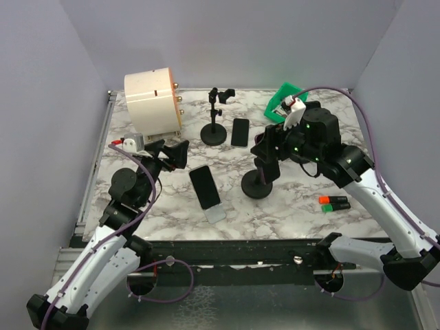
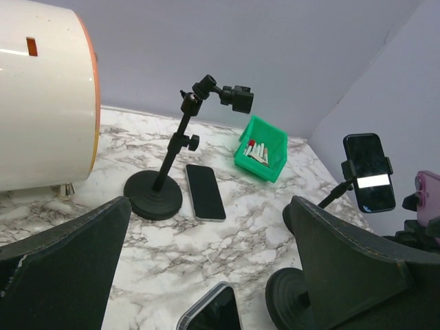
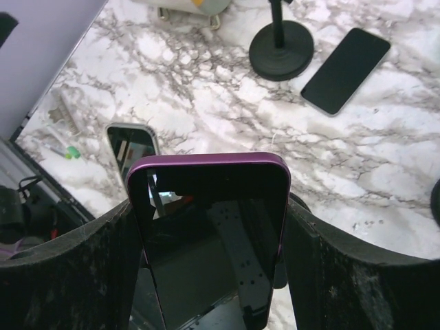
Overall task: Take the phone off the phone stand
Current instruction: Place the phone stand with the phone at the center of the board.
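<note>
phone (image 3: 206, 240), purple-rimmed, glass toward the right wrist camera; stands on end by the phone stand (image 1: 258, 187), long axis up-and-down, top edge clear above the grip. right gripper (image 3: 210, 203) nearer, its fingers (image 3: 357, 275) closed against both long edges with no gap showing, so the exit is judged straight up along that axis; left gripper (image 1: 168, 152) well apart to the left, spread wide, empty. left wrist view lists a black handset (image 2: 369, 172) clamped upright on the stand with a purple edge (image 2: 427, 198) just beside it, whether one phone or two cannot be told; no brand or writing legible.
</note>
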You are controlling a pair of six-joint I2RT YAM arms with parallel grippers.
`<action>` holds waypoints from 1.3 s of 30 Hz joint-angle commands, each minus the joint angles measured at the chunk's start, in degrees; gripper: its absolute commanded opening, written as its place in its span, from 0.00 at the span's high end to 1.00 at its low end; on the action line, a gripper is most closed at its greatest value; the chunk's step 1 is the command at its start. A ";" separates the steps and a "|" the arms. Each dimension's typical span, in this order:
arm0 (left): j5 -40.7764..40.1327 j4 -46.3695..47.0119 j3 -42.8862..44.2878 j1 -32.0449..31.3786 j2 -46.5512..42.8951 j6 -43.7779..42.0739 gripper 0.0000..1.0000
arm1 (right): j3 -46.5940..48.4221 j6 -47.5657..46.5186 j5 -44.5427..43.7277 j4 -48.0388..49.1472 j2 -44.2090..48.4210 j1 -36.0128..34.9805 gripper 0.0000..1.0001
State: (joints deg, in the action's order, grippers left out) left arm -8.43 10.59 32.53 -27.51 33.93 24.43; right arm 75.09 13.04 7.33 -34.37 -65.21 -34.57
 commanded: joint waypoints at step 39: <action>27.79 13.67 -3.10 -0.97 5.87 0.89 0.06 | -24.20 -4.51 -21.92 26.61 9.64 -9.99 0.69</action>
State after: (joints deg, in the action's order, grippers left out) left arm 17.30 22.65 30.06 -28.25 39.57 25.12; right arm 51.07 12.51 -8.54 -13.69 -56.14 -43.18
